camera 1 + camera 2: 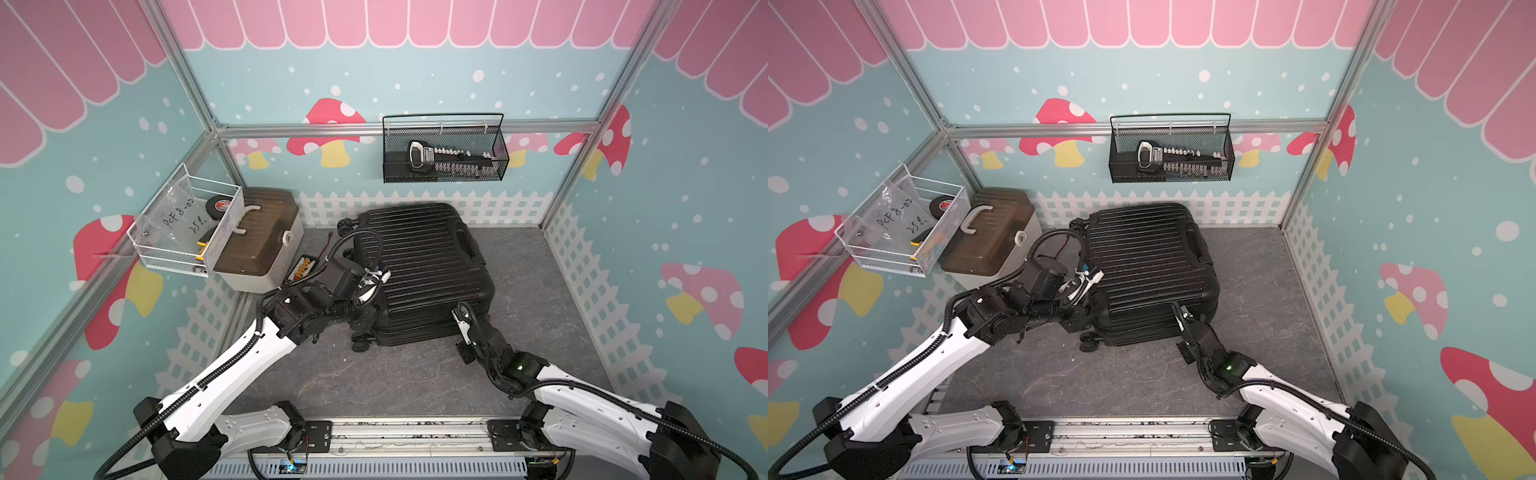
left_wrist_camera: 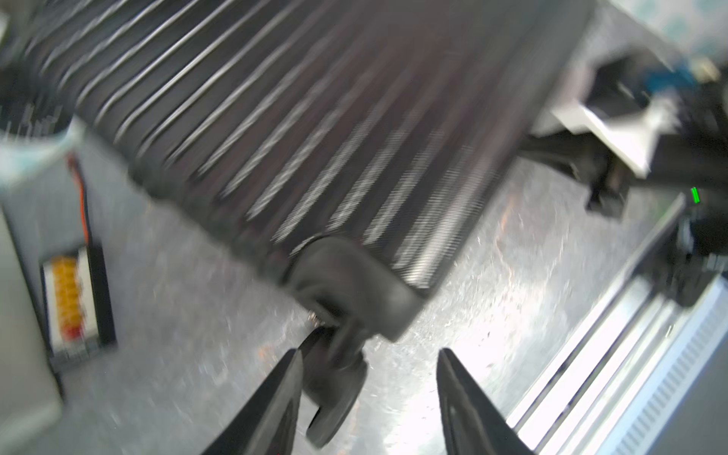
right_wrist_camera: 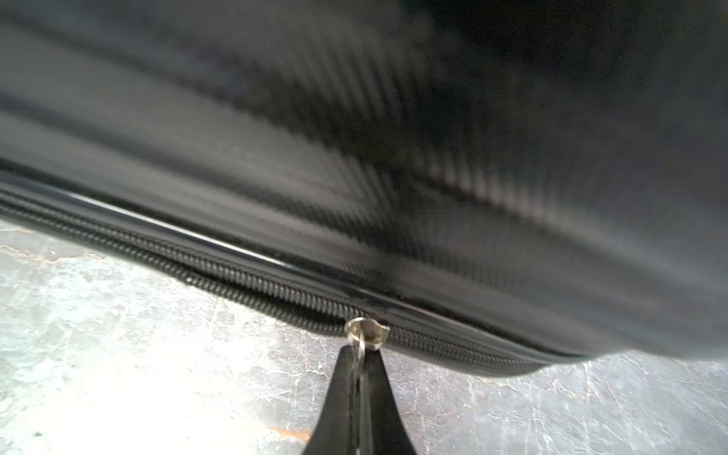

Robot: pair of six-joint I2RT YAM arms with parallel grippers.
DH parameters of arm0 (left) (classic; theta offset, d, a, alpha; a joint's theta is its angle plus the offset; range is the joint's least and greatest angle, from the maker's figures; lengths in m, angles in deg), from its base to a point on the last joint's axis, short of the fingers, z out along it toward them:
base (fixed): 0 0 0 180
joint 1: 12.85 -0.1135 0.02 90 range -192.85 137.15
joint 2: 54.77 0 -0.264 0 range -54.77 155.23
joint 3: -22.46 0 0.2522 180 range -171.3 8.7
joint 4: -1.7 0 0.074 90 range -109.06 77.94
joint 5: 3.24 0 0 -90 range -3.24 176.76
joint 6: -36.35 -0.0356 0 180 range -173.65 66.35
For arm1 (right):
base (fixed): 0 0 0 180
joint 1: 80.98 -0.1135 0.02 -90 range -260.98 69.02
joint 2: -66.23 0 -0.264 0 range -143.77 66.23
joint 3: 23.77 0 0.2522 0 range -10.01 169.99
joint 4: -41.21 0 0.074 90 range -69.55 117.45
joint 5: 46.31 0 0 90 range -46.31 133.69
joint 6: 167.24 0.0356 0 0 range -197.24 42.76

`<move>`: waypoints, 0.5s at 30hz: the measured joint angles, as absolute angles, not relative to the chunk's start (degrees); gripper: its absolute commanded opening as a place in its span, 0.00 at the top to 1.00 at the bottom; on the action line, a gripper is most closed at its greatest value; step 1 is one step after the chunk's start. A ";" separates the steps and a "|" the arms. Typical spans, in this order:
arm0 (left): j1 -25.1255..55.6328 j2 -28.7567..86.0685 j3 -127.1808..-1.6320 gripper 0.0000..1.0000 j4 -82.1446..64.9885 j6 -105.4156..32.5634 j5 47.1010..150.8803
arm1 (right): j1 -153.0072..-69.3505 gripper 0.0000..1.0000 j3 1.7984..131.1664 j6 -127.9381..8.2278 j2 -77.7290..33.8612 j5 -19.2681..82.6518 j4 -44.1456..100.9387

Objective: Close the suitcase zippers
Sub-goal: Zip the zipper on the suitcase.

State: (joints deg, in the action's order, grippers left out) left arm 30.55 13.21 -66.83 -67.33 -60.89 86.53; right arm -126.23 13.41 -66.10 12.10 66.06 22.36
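The middle of the grey marbled tabletop [image 1: 415, 374] ahead of the two arms is taken up by the small black hard-shell suitcase [image 1: 419, 257]. It lies flat, ribbed shell up, with its two shells folded together. The case's wheeled end is toward the left gripper [image 2: 368, 352] and its near long edge is right against the right gripper [image 3: 360, 352]. Out past the left gripper, on the side away from the case, stands the beige plastic box with a brown translucent lid [image 1: 266, 270]. A little black-and-white board with orange connectors [image 2: 69, 299] lies on the tabletop between that box and the case. From the left wrist view, which is blurred, the left gripper's two black fingers [image 2: 272, 402] are spread well apart. One black double spinner wheel [image 2: 335, 394] at the case's corner is seen between the fingers but well below them, with bare tabletop showing in the rest of the gap. The right gripper's fingers are pressed together, pinching the silver metal zipper pull [image 3: 366, 333] right at their tips. That pull hangs on the thin black zipper track [image 3: 275, 301] along the case's rim. To one side of the pull the two rows of teeth gape slightly apart, and to the other side they run joined.
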 measured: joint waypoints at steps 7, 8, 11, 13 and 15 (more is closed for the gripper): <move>27.60 13.28 -64.86 0.33 -66.56 -73.77 87.32 | -126.01 1.00 13.39 -66.08 12.54 65.49 22.34; 26.03 12.91 -64.49 0.29 -66.63 -75.56 88.67 | -126.01 1.00 13.39 -66.08 12.54 65.49 22.32; 23.23 11.33 -63.27 0.22 -66.80 -80.37 91.71 | -126.01 1.00 13.37 -66.08 12.54 65.47 22.34; 22.53 10.15 -62.15 0.19 -67.35 -83.08 93.31 | -126.01 1.00 13.37 -66.08 12.54 65.47 22.34; 21.07 9.61 -61.34 0.19 -68.61 -85.66 95.08 | -126.01 1.00 13.37 -66.06 12.54 65.47 22.32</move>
State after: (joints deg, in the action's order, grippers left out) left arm 21.07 9.61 -61.34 -68.61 -85.66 95.08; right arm -126.01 13.37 -66.06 12.54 65.47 22.32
